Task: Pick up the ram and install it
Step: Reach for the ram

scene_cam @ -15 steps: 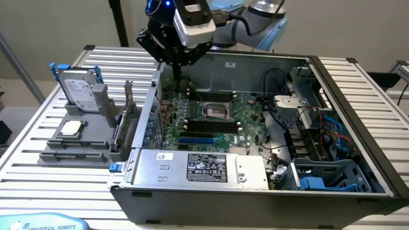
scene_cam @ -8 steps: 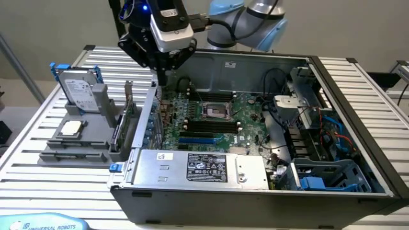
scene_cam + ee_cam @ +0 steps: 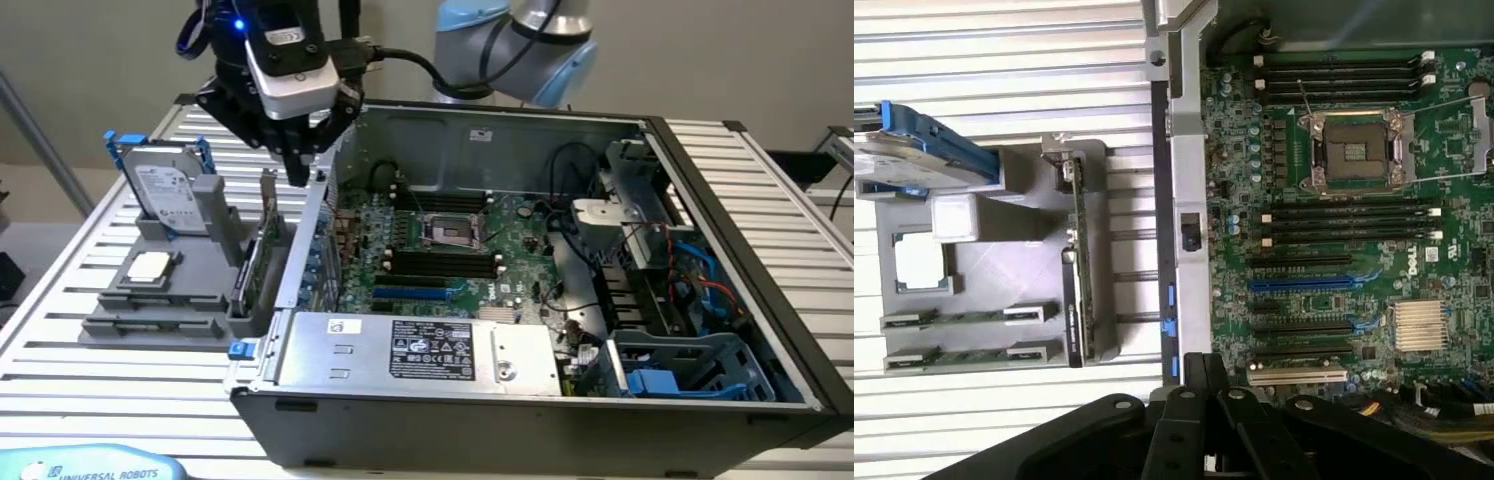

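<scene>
Two ram sticks [image 3: 959, 318] [image 3: 962, 354], thin green strips, stand on edge in the slots of a grey holder [image 3: 1004, 240] outside the computer case. My gripper [image 3: 299, 172] hangs above the case's side wall [image 3: 1187, 200], between the holder and the motherboard [image 3: 1334, 270]. Its black fingers [image 3: 1192, 385] are shut and hold nothing, and they are well away from the ram. The black memory slots [image 3: 1344, 213] beside the processor socket [image 3: 1354, 150] stand unfilled.
The grey holder also carries a hard drive [image 3: 171, 188], a silver processor chip [image 3: 150, 265] and an upright green expansion card [image 3: 1076, 270]. Inside the case are the power supply [image 3: 427, 350], cables [image 3: 641, 260] and a blue drive cage [image 3: 681, 370]. Everything rests on a slatted metal table [image 3: 80, 300].
</scene>
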